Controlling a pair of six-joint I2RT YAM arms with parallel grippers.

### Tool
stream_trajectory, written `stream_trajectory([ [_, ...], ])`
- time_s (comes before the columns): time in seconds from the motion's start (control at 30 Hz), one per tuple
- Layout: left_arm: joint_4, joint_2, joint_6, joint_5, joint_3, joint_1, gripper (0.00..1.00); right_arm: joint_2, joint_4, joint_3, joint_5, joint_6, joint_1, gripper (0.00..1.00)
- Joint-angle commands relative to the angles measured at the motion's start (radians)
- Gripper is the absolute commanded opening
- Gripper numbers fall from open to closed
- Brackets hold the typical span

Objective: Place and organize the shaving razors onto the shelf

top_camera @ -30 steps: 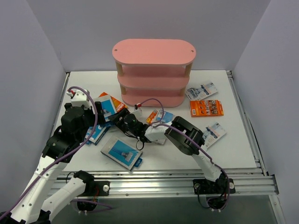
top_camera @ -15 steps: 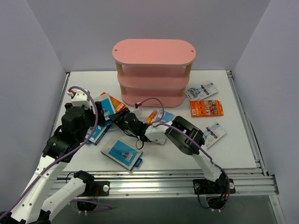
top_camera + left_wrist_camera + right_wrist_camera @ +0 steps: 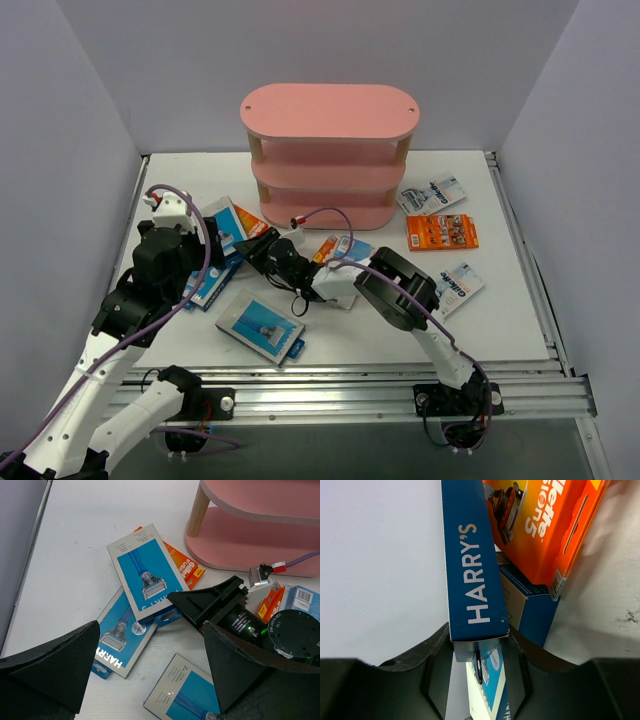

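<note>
Pink three-tier shelf (image 3: pixel 328 110): oval boards, pale posts, far middle of the table (image 3: pixel 520 330). Every pack in view lies on the table.

Left cluster:
- The top blue box (image 3: pixel 145 575) has a white border and a razor picture. It lies tilted across an orange card (image 3: pixel 186 569) and a second blue box (image 3: pixel 120 640).
- The third blue box (image 3: pixel 262 327) lies apart, nearer the arm bases.

Right side: far blister pack (image 3: pixel 432 193), right orange card (image 3: pixel 442 232) and near blister pack (image 3: pixel 458 285), each apart from the others. A middle orange card (image 3: pixel 335 248) lies just beside the right arm's forearm.

Right arm is folded low over the table, elbow right of centre, wrist stretched left into the cluster. The right gripper (image 3: pixel 477 652) is at the near end of the top blue box. Its wrist view shows that box edge-on with the HARRY'S lettering, and the fingers (image 3: pixel 437 670) sit flat against opposite faces. Jaws are narrow and clamped on the box end, while the box rests on the pile.

Left arm is raised over the left of the table, its wrist camera looking down on the cluster. The left gripper (image 3: pixel 150 630) has its jaws wide apart, holds nothing and touches no pack.
</note>
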Motion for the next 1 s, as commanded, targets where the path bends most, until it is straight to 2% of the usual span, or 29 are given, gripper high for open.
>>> stream_trajectory([
  [0.0, 0.025, -0.003, 0.010, -0.045, 0.005, 0.002, 0.94, -0.082, 0.038, 0.019, 0.007, -0.028, -0.012, 0.13],
  [0.13, 0.021, -0.004, 0.010, -0.073, 0.008, 0.004, 0.94, -0.116, 0.037, 0.017, -0.015, -0.057, -0.015, 0.09],
  [0.27, 0.013, -0.035, -0.003, -0.154, 0.005, 0.004, 0.94, -0.159, 0.040, 0.011, -0.046, -0.082, -0.020, 0.00],
  [0.6, 0.007, -0.058, -0.004, -0.247, -0.003, 0.004, 0.94, -0.268, 0.017, -0.026, -0.116, -0.143, -0.029, 0.00],
  [0.97, 0.013, -0.154, -0.009, -0.375, -0.015, 0.002, 0.94, -0.558, -0.386, -0.004, -0.161, -0.433, -0.040, 0.00],
])
